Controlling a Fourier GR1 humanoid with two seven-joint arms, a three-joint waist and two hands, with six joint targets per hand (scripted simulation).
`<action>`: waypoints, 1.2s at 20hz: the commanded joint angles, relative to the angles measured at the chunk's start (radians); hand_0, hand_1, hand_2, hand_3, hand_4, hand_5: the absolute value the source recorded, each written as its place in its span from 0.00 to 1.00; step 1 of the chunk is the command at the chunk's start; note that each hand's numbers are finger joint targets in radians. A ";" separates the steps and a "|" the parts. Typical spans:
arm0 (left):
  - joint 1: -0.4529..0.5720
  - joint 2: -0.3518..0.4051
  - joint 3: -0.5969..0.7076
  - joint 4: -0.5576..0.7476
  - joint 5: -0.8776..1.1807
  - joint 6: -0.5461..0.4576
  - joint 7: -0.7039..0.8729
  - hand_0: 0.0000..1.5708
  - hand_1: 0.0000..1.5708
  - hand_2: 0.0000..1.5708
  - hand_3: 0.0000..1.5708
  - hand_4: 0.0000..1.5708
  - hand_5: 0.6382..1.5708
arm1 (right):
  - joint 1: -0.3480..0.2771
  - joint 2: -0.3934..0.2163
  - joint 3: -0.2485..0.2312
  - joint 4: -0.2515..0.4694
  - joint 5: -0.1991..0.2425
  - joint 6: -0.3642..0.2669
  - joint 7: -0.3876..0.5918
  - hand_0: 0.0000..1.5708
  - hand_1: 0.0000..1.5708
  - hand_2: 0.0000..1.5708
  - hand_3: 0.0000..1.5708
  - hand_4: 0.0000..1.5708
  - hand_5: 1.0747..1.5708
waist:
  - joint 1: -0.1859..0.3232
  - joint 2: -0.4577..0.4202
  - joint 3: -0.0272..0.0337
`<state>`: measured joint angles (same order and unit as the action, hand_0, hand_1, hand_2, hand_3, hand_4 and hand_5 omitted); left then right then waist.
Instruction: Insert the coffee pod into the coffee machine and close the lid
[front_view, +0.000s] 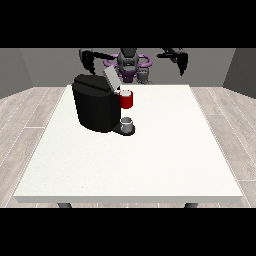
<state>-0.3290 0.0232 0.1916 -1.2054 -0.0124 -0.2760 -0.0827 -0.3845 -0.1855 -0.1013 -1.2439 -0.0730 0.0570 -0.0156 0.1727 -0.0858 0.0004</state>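
Observation:
The black coffee machine (95, 104) stands on the left half of the white table (165, 150), its grey lid (110, 77) tilted up and open. A red thing at the machine (126, 99) sits under the lid at the machine's front. On the machine's low base below it rests a grey cup-like thing (127, 124). The small grey thing (144, 75) beyond the table's far edge is part of the robot's body. The hand at the view's left (90, 61) hangs raised behind the machine, fingers pointing down, empty. The hand at the view's right (182, 65) is raised too, away from everything, fingers down.
The robot's torso (128, 62) is behind the far table edge. The table's front edge (128, 199) is nearest the camera. A wooden floor surrounds the table.

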 joint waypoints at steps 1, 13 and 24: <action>0.015 -0.022 -0.047 -0.072 -0.010 0.101 0.025 0.00 0.00 0.00 0.00 0.00 1.00 | -0.061 -0.003 -0.003 0.038 -0.005 0.028 -0.017 0.00 0.00 0.00 0.00 0.00 1.00 | -0.046 0.052 -0.0002; 0.046 0.027 -0.043 -0.178 0.024 0.094 0.052 0.00 0.00 0.00 0.00 0.00 1.00 | -0.180 0.026 0.024 0.160 0.071 0.007 -0.068 0.00 0.00 0.00 0.00 0.00 1.00 | -0.051 0.124 -0.0002; 0.078 0.098 -0.002 -0.127 0.049 0.055 -0.050 0.00 0.00 0.00 0.00 0.00 1.00 | -0.270 0.069 0.053 0.186 0.097 -0.005 -0.051 0.00 0.00 0.00 0.00 0.00 1.00 | -0.062 0.164 -0.0006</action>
<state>-0.2608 0.1041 0.1734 -1.3747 0.0385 -0.2185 -0.0694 -0.6370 -0.1530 -0.0827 -1.0675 0.0089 0.0511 -0.0877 0.1284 0.0574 -0.0027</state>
